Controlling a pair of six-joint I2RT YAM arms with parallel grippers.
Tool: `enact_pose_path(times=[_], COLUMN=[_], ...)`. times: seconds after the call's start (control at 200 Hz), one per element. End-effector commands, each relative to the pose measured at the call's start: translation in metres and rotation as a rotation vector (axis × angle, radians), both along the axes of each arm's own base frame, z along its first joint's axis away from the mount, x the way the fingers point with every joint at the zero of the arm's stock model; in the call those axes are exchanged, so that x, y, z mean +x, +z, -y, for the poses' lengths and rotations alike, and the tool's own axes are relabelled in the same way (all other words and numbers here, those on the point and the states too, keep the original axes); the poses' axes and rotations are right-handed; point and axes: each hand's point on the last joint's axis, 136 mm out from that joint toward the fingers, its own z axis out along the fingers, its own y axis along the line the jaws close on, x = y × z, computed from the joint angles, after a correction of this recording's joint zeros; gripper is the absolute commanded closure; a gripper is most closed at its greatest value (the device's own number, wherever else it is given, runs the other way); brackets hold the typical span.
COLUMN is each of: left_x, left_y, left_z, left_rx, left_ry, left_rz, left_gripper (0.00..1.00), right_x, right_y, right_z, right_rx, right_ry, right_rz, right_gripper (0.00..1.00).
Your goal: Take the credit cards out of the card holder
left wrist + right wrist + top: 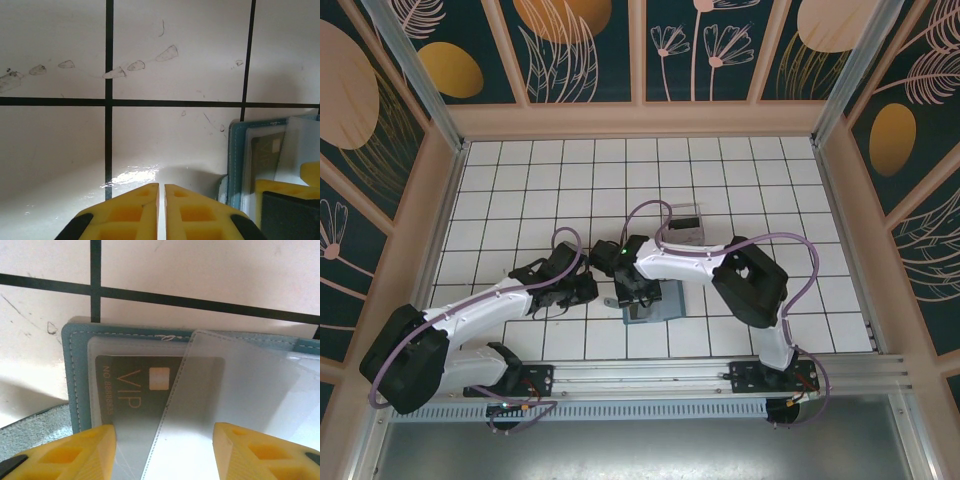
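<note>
Right gripper (162, 432) spread apart above the card holder (75, 382), dark credit card (127, 390) sleeved inside; left gripper (161, 187) closed, empty, beside that holder

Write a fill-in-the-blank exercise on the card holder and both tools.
The dark card inside the teal card holder reads ____ on its face. The left tool, beside the holder, is ____. The right tool, straddling a clear sleeve, is ____.
Missing words: VIP; shut; open.
</note>
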Motion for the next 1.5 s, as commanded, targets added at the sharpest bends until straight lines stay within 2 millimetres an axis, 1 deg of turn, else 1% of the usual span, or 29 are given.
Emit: enact_pose_path(times=[0.0,0.37,0.701,0.831,1.186,1.491], left_x=[0.001,0.000,0.003,0.004,0.008,0.009], left_y=[-0.001,-0.004,0.000,0.002,0.008,0.018], left_z=[0.000,0.002,0.004,0.005,0.014,0.029], left_rx=[-0.002,0.000,-0.004,-0.004,-0.026,-0.097], left_ry=[-0.017,-0.025,-0.028,-0.032,-0.054,-0.075], left_rz=[0.007,-0.003,0.004,0.007,0.003,-0.009], left_gripper=[0.88,0.88,0.88,0.89,0.90,0.91], right_x=[0.002,0.002,0.008,0.009,0.009,0.008], right_y=[0.004,0.006,0.026,0.031,0.034,0.027], right_z=[0.013,0.026,0.040,0.048,0.071,0.090], right_rx=[-0.095,-0.158,-0.197,-0.208,-0.212,-0.208], right_ry=[-0.017,-0.023,-0.039,-0.048,-0.069,-0.075], right_rz=[0.036,0.055,0.108,0.120,0.132,0.138], right_gripper=[0.44,0.38,0.35,0.34,0.34,0.34])
